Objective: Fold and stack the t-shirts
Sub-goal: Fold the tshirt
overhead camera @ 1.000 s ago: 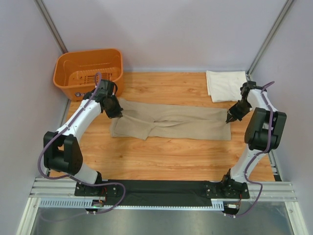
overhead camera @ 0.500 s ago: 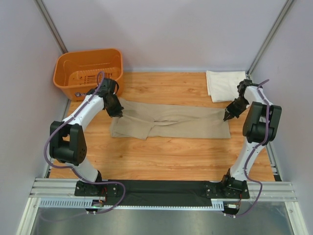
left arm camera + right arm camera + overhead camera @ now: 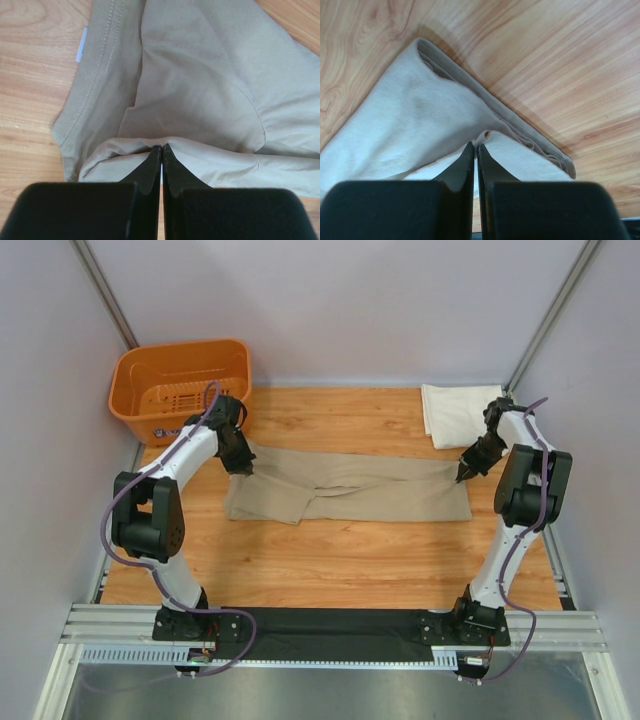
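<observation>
Left pincer (image 3: 161,148), right pincer (image 3: 475,146), gripping tan t-shirt (image 3: 370,495)

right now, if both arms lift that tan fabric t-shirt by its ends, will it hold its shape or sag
Probably floppy: the tan fabric t-shirt bunches into soft folds where the left gripper pinches it. Its middle would likely sag between that and the right gripper.
</observation>
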Tool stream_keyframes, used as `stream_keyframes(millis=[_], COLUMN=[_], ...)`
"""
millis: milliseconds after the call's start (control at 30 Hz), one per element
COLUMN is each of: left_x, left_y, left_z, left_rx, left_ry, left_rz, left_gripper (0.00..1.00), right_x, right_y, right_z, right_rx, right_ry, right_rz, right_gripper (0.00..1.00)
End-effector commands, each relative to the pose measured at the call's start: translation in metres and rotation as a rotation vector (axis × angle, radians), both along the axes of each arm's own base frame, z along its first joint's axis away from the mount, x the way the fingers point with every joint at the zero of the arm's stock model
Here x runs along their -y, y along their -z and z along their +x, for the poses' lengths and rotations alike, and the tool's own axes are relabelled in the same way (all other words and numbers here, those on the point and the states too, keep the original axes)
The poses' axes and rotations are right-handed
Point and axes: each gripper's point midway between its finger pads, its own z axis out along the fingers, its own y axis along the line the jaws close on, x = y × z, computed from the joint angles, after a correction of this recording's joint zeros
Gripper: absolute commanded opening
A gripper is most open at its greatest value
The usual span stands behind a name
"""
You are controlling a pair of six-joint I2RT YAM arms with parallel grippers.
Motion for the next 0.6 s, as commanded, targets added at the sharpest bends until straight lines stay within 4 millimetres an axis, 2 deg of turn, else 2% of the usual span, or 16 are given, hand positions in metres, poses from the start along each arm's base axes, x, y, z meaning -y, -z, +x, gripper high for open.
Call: stream_keyframes(millis=[0, 233, 567], left_x=[-0.003, 0.001, -0.004], left_y=[-0.013, -0.018, 0.003], left_z=[0.02, 0.03, 0.037], left_rx=[0.064, 0.086, 0.039], left_ry=[0.018, 0.027, 0.021], left_rz=[0.016, 0.001, 0.026], left_gripper=[0.0, 0.0, 0.0], right_x=[0.005, 0.006, 0.007], right_y=[-0.007, -0.007, -0.005], right_z=[0.008, 0.009, 0.009], right_rx=[0.016, 0.016, 0.009], right_ry=[-0.009, -0.013, -0.008], right_rz=[-0.022, -0.03, -0.034], right_gripper=[0.02, 0.02, 0.02])
